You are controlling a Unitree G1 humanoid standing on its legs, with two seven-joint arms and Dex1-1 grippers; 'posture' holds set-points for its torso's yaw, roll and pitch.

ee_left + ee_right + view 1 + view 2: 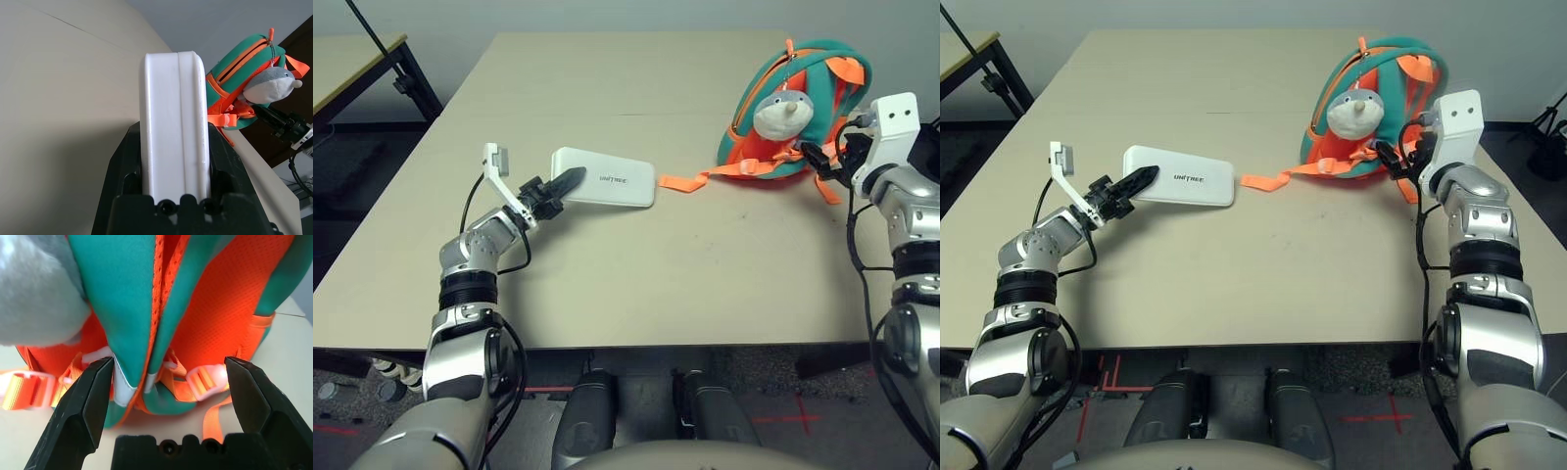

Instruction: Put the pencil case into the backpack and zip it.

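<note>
Pencil case (605, 178): I see it held up off the table (607, 284), centre-left of the head frame, one short end pinched.
Left gripper (560, 186): my fingers are clamped on both faces of that end, as the wrist view shows.
Backpack (803, 108): upper right of frame, plush head facing me, orange strap (690, 180) trailing toward the case.
Right gripper (168, 382): I have it spread wide, just short of the bag's lower edge, gripping nothing.
</note>
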